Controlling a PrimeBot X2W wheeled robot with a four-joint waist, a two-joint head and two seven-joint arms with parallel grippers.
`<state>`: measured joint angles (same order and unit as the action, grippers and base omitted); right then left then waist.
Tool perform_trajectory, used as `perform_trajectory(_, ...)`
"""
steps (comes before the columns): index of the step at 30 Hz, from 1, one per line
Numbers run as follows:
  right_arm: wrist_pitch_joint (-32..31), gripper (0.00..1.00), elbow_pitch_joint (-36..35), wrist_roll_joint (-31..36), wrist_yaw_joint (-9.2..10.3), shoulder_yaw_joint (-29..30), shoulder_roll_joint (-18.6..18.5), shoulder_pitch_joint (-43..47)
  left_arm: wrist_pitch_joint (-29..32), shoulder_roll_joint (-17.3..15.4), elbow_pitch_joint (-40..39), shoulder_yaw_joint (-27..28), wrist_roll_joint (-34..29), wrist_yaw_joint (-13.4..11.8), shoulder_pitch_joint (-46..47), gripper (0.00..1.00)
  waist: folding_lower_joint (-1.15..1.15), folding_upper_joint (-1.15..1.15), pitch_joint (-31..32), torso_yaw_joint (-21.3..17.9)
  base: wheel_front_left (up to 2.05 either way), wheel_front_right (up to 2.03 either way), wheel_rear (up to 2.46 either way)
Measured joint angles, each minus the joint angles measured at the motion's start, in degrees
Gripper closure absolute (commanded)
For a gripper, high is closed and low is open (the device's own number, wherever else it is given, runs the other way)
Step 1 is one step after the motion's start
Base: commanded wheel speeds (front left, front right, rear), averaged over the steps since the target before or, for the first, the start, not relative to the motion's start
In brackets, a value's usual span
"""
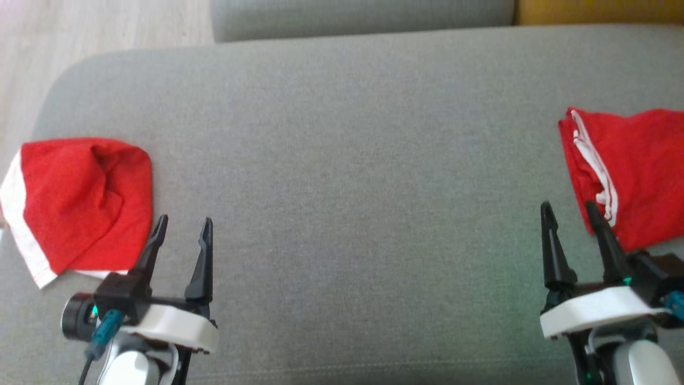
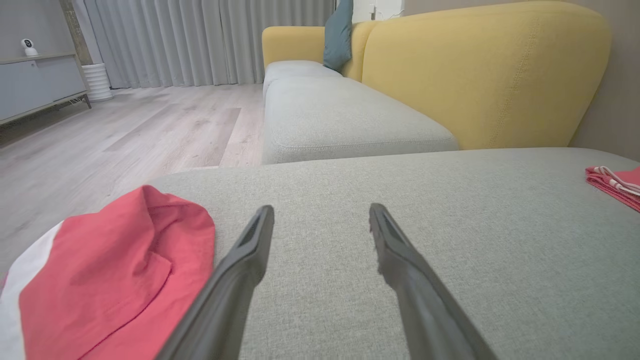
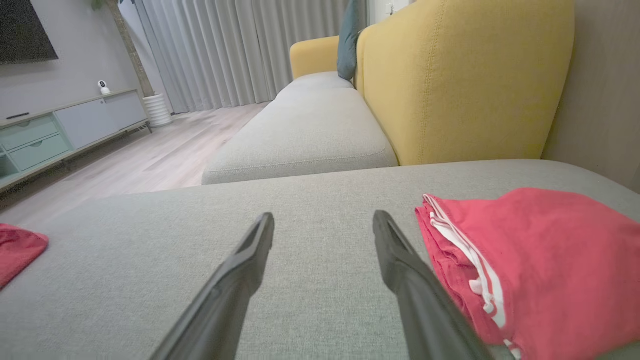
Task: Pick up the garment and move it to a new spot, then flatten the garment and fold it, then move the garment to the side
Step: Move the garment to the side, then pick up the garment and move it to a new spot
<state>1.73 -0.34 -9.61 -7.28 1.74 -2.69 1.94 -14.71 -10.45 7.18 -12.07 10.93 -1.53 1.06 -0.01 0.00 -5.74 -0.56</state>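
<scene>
Two red garments lie folded on the grey sofa point(image 1: 342, 133): the banded garment point(image 1: 80, 203), white-edged, at lower left of my head view, and the striped garment point(image 1: 636, 166) at far right. My left hand point(image 1: 185, 219) and right hand point(image 1: 567, 204) gape wide, empty.

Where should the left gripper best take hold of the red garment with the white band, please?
Probably pinch the rounded edge of the red garment nearest the left gripper, coming in low over the grey cushion from its right side. That edge stands up in loose folds facing the open gripper; the white band lies flat on the far side.
</scene>
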Motion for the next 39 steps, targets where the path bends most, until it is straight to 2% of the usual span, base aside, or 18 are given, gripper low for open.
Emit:
perform_trajectory(10, -1.2, 0.0, -1.1, -0.6, 0.0, -0.1, 0.1, 3.6, 0.0, -0.1, 0.5, -0.1, 0.0, -0.7, -2.7, 0.0, 0.0, 0.0, 4.4, 0.1, 0.0, 0.0, 0.0)
perform_trajectory(28, -1.8, 0.0, -1.5, -1.0, 0.0, 0.2, 0.1, 3.6, 0.0, -0.1, 0.2, -0.4, 0.4, -1.7, -2.8, 0.0, 0.0, 0.0, 4.2, 1.0, 0.0, 0.0, 0.0)
perform_trajectory(33, -2.5, 0.0, -2.7, -1.0, 0.0, 0.5, 0.1, 3.6, 0.0, -0.1, -0.1, -0.7, 0.5, -2.0, -1.5, 0.0, 0.0, 0.0, 3.3, 3.2, 0.0, 0.0, 0.0)
perform_trajectory(39, -3.9, 0.0, -5.0, 0.2, 0.0, 0.9, 0.1, 3.3, 0.0, 0.6, 0.0, -2.0, 0.5, -1.3, 4.3, 0.0, 0.01, 0.0, 1.9, 8.9, 0.0, 0.0, 0.0)
